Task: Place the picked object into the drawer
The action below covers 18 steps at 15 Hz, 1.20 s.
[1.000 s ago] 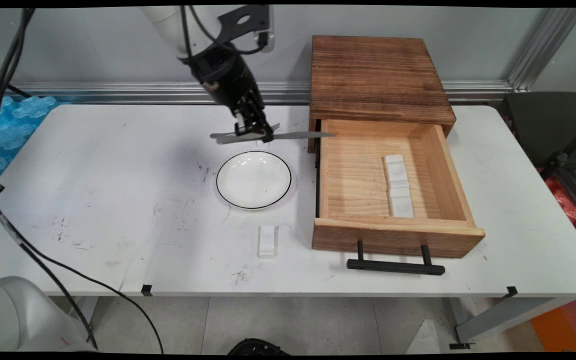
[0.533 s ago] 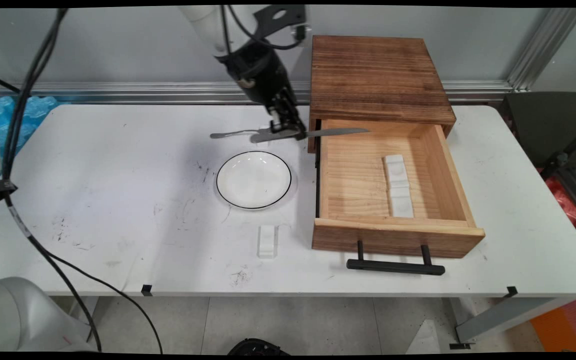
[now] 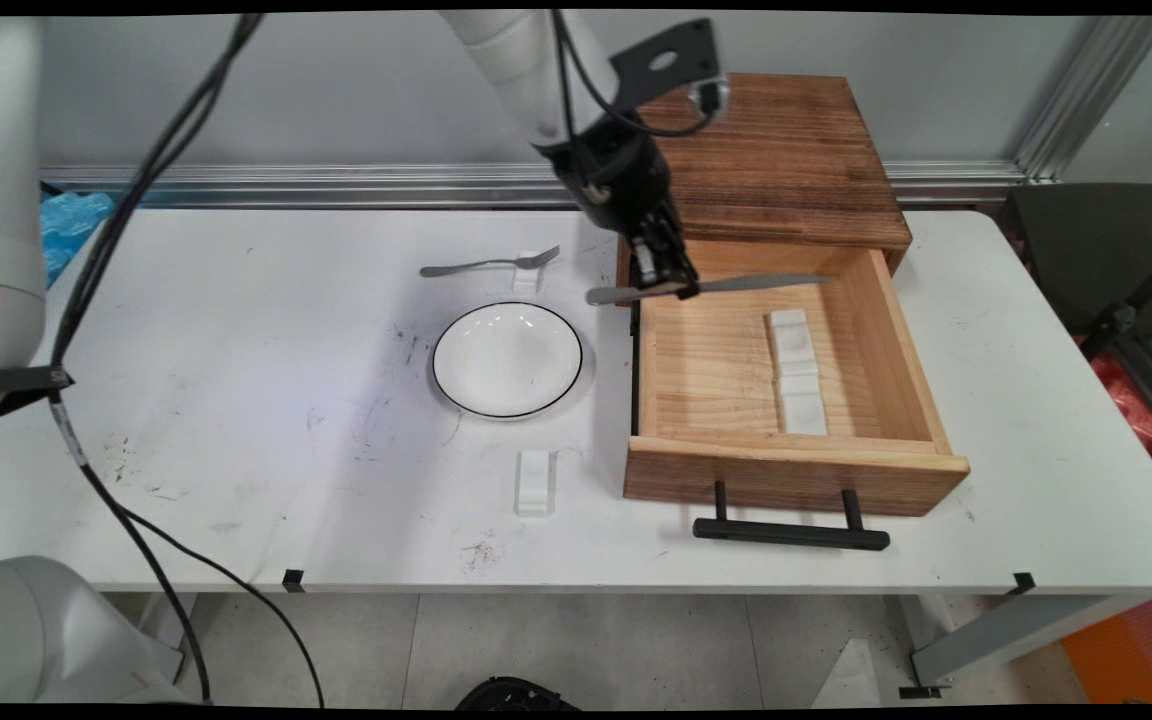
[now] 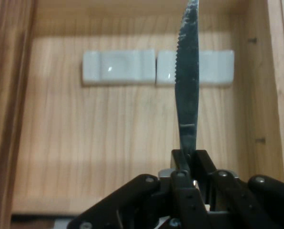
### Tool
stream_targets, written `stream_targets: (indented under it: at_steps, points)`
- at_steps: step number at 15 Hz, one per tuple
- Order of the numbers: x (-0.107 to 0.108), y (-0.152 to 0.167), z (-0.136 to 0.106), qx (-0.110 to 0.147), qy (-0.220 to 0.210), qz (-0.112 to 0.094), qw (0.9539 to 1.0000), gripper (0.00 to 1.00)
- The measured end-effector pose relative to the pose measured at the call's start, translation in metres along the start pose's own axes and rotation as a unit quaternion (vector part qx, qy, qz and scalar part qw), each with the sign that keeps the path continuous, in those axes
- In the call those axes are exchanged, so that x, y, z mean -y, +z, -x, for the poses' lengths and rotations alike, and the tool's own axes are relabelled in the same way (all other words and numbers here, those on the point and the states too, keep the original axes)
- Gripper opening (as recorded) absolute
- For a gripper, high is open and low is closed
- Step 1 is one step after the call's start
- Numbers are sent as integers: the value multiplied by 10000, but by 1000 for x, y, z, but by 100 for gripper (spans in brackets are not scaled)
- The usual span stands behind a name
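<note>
My gripper (image 3: pixel 668 282) is shut on a metal table knife (image 3: pixel 736 285), held level above the back left part of the open wooden drawer (image 3: pixel 876 330). In the hand view the serrated knife blade (image 4: pixel 188 81) rises from between my gripper (image 4: pixel 187 157) fingers and points across the drawer floor. Two white rests (image 3: pixel 796 370) lie end to end inside the drawer, right of the middle; the hand view shows the white rests (image 4: pixel 118 67) beyond the blade. A fork (image 3: pixel 488 264) lies on the table left of the drawer, its tines on a small white rest (image 3: pixel 526 275).
A white plate with a black rim (image 3: pixel 507 359) sits left of the drawer. Another white rest (image 3: pixel 534 482) lies nearer the table's front edge. The wooden cabinet (image 3: pixel 756 150) stands at the back; the drawer's black handle (image 3: pixel 789 530) juts forward.
The gripper has carried the knife to the right, from above the plate's far side to over the open drawer. The fork and its rest, earlier hidden behind the gripper, now show.
</note>
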Motion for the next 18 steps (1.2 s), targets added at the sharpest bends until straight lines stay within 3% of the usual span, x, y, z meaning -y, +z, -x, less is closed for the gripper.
stream_targets:
  at_steps: [9,18]
  points:
    - [-6,52,-37,-139,-23,-25,9999,0]
    - [-17,90,-41,-92,-176,41,9998,0]
